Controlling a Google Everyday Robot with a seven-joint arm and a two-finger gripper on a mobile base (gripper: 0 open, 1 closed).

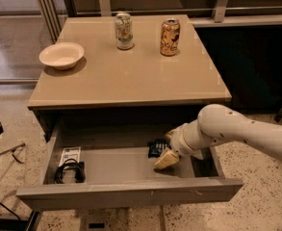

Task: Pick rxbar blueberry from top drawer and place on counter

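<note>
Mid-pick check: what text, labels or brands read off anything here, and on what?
No text reads as words.
On the green can: label print, blurred.
On the orange can: print, blurred.
On the white card in the drawer: dark marks, too small.
On the bar, by the claw at the drawer's right: lettering unreadable.
</note>
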